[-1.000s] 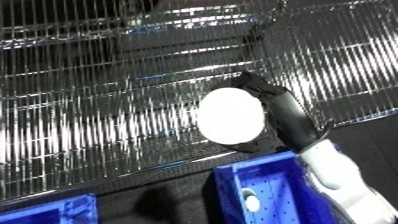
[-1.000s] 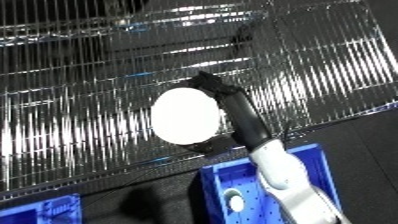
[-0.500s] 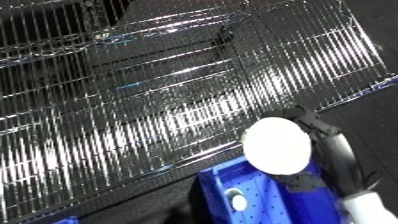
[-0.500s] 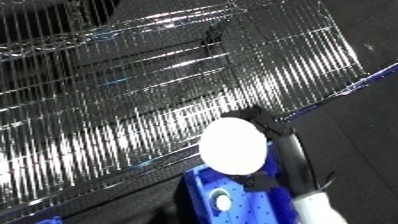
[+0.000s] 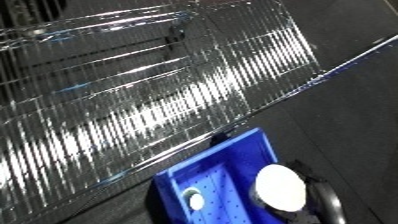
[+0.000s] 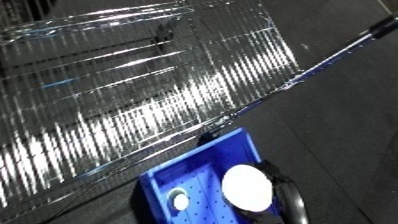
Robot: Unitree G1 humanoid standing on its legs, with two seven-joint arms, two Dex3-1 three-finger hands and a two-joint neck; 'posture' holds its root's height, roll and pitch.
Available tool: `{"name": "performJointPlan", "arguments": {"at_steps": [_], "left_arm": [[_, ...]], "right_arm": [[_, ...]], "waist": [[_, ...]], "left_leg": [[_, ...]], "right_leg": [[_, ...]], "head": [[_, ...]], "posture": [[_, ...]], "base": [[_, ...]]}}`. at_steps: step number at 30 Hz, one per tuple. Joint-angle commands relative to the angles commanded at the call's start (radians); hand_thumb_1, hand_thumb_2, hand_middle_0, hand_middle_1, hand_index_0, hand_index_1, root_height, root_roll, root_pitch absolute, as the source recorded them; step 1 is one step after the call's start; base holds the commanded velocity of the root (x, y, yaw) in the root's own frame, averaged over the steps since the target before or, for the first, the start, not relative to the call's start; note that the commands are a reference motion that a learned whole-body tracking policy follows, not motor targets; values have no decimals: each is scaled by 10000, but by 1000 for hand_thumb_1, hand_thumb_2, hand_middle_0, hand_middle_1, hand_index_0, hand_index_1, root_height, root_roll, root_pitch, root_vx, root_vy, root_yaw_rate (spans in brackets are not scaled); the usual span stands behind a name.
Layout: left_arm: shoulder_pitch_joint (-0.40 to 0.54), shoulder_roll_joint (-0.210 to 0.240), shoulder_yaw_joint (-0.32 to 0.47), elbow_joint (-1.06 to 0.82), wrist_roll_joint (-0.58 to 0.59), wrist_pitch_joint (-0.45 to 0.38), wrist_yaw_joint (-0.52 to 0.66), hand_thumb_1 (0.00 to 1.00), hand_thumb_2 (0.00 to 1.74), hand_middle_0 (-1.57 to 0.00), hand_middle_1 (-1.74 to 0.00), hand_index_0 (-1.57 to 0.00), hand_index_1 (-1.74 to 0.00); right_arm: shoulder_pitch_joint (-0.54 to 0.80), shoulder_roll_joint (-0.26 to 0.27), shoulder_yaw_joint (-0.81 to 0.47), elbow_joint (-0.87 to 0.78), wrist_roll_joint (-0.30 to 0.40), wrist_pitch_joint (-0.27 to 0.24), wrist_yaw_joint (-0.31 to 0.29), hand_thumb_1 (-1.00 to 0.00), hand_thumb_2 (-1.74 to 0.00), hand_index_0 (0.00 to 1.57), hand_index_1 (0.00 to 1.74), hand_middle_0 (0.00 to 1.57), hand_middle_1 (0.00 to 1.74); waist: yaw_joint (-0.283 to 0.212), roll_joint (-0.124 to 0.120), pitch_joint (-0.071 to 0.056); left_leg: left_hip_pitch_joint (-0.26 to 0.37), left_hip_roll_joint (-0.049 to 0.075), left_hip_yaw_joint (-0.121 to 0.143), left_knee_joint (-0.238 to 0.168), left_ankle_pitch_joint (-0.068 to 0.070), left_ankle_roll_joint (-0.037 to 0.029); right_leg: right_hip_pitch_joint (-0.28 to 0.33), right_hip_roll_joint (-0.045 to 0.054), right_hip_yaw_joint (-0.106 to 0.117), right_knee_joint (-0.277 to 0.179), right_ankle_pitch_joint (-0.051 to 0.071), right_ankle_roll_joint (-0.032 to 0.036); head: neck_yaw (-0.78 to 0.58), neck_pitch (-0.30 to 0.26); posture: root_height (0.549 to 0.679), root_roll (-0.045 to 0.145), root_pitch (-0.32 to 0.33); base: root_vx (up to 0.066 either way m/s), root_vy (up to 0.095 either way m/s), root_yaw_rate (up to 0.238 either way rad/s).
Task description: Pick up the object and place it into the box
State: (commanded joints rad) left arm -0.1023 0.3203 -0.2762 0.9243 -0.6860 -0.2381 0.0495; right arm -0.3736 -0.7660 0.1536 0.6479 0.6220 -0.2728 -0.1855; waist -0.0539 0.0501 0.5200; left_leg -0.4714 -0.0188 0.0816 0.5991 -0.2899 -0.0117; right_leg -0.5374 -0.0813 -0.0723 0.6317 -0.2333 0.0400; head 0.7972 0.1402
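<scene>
The right hand (image 5: 313,197), black and coming in from the lower right, has its fingers curled round a white round object (image 5: 281,186), holding it over the open blue bin (image 5: 233,159). The object sits above the bin's right half, close to its right wall; whether it touches the floor of the bin I cannot tell. Inside the bin, toward its lower left, lies a smaller white round thing (image 5: 195,200) on the dotted blue bottom, apart from the held object. The bin stands on a dark floor (image 5: 346,110), just beside the lower edge of a big shiny wire rack (image 5: 151,100) that fills the upper left and slants across the scene. The bin's far corner comes right up near the rack's edge rail. A thin metal bar (image 6: 342,50) runs off toward the upper right corner. The left hand is nowhere to be seen.
</scene>
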Motion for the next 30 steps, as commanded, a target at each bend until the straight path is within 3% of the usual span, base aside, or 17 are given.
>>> {"name": "performJointPlan", "arguments": {"at_steps": [3,8,10,19,30], "left_arm": [[-147,73,-240,71,-57,-7,-116,150,261,-235,-261,-235,-261],[-389,201,-492,217,-145,111,-242,150,261,-235,-261,-235,-261],[-430,226,-549,305,-173,153,-302,150,261,-235,-261,-235,-261],[-561,260,-639,671,-205,157,-614,150,261,-235,-261,-235,-261],[-857,338,-539,866,-50,370,-658,150,261,-235,-261,-235,-261]], "right_arm": [[-296,74,20,1433,175,192,242,-250,-435,393,435,393,435],[-833,174,76,3204,261,280,791,0,0,0,0,0,0],[-990,254,138,3619,316,239,958,0,0,0,0,0,0],[-1165,627,472,4033,-233,-142,1361,0,0,0,0,0,0],[-1146,966,1139,3223,-677,359,2684,0,0,0,0,0,0]], "waist": [[110,150,0],[278,343,0],[304,397,0],[251,475,0],[246,177,0]], "left_leg": [[16,-82,-56,-73,52,17],[46,-233,-193,-182,146,60],[98,-277,-251,-213,176,62],[396,-365,-382,-421,294,52],[600,-266,-401,-448,324,20]], "right_leg": [[20,-18,-10,-76,47,-3],[43,-21,-42,-125,107,-9],[86,-23,-38,-128,115,-19],[288,22,37,-195,98,-53],[537,142,48,-209,21,-98]], "head": [[261,-136],[549,-1129],[583,-1769],[60,-3334],[-1710,-4570]], "posture": [[647,61,125],[648,64,122],[648,66,117],[649,73,103],[650,71,88]], "base": [[-18,-19,66],[-17,-30,80],[3,-20,66],[10,-1,23],[6,-11,17]]}}
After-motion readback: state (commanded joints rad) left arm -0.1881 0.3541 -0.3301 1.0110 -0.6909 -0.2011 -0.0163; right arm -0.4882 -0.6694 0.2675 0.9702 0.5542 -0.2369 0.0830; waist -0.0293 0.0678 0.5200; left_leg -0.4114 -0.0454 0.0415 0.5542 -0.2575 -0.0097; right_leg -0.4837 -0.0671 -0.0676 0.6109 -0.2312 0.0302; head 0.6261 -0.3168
